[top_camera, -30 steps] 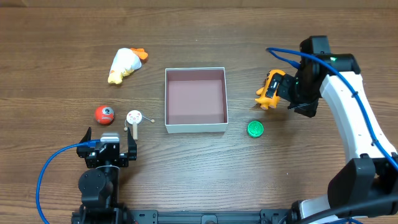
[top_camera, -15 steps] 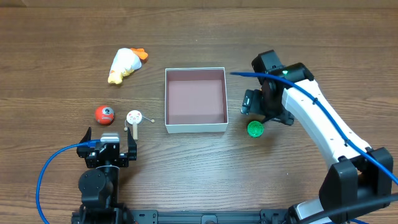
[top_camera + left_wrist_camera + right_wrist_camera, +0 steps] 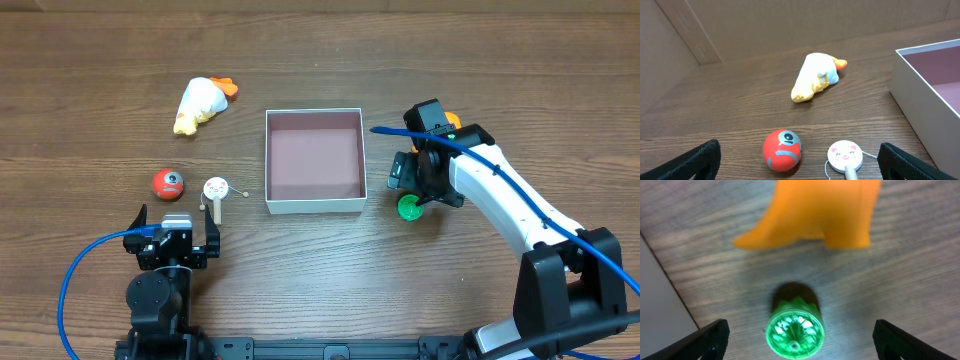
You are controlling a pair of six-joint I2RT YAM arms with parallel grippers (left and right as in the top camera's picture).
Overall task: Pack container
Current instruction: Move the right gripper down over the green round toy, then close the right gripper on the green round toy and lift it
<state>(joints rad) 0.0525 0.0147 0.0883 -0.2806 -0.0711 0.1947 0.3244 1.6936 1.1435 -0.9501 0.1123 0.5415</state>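
Right pincer has shifted from the orange toy to over the green toy, fingers spread either side, clear of it. Left pincer spread, empty. Container stands mid-bench, near the green toy.

Our right gripper is no longer beside the orange toy. We now have it hovering over the green toy, which sits between its spread fingertips, with the orange toy just beyond them.
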